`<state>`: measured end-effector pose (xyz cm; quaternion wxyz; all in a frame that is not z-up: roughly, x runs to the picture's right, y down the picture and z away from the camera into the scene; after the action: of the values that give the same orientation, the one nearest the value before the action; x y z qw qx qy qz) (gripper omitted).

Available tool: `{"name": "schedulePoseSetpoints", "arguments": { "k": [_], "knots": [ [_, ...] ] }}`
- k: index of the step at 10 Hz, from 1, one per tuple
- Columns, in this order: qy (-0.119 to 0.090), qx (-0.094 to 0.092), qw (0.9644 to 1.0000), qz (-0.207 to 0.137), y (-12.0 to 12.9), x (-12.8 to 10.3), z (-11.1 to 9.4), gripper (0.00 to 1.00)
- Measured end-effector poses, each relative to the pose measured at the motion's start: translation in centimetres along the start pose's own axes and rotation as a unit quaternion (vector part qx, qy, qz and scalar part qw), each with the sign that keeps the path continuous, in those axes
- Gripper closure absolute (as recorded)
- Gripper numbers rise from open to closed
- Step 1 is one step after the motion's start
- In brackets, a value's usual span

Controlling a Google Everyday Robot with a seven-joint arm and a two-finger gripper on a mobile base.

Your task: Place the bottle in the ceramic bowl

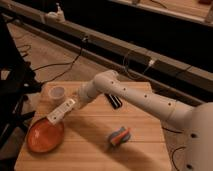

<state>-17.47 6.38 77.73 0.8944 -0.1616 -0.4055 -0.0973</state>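
Note:
The white squeeze bottle is held tilted in my gripper, its lower end hanging over the far right rim of the orange-brown ceramic bowl. The bowl sits at the front left of the wooden table. My gripper is shut on the bottle's upper end, above and to the right of the bowl. My white arm reaches in from the right.
A small whitish cup stands at the table's back left, just behind the bottle. A black bar lies at the back middle, partly under my arm. An orange-and-blue-grey object lies at the front right. Cables run over the floor behind.

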Motion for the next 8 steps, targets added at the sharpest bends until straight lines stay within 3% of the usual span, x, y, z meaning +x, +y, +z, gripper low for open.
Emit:
{"name": "schedulePoseSetpoints", "arguments": {
  "k": [2,3,6,8],
  "knots": [
    [-0.014,-0.006,0.9998,-0.010,-0.2,-1.7,2.4,0.99],
    [-0.023,-0.012,0.9996,-0.014,-0.1,-2.7,3.9,0.93],
    [-0.030,-0.034,0.9989,-0.012,1.2,-3.5,7.1,0.62],
    [-0.032,-0.043,0.9985,-0.006,2.2,-3.6,7.9,0.44]
  ]
}}
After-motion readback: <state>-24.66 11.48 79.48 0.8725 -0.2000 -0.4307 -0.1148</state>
